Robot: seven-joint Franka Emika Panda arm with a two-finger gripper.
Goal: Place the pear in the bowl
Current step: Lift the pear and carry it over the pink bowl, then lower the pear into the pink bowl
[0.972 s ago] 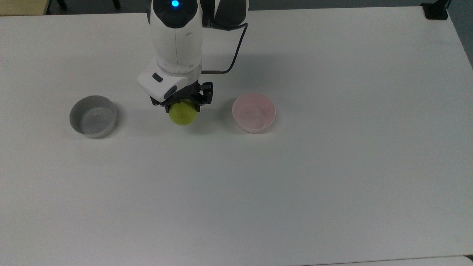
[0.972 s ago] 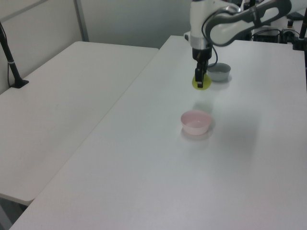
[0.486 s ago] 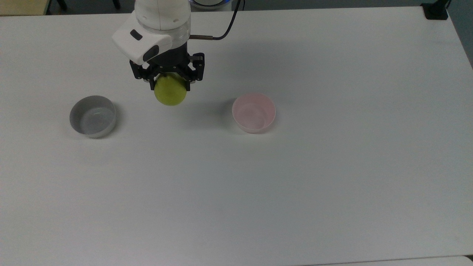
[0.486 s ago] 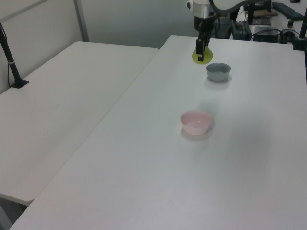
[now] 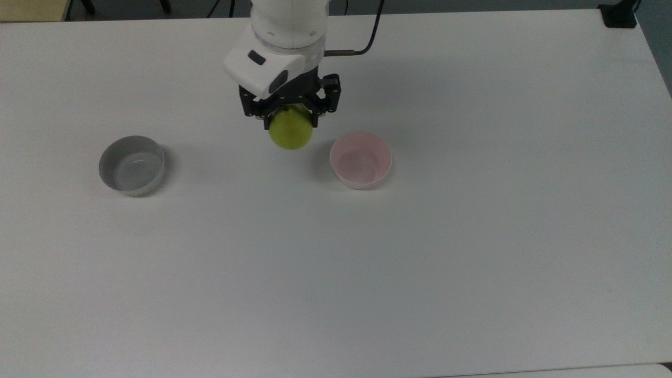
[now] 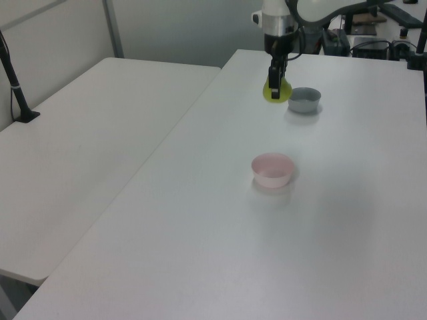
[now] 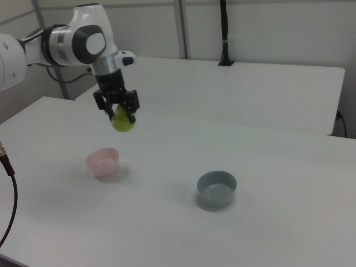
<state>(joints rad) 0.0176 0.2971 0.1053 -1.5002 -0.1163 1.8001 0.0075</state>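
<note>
Since half a second ago, the gripper (image 5: 290, 119) has carried the pear (image 5: 290, 132) toward the top view's right, closer to the pink bowl (image 5: 360, 159).

Its fingers (image 7: 132, 115) are clamped on the pear, which hangs in the air above the white counter (image 5: 420, 262), just to the top view's left of the bowl and not over it. The grey bowl (image 5: 132, 165) sits well apart at the top view's left. In the right view the pear (image 7: 122, 120) hangs above and slightly right of the pink bowl (image 7: 103, 161).
</note>
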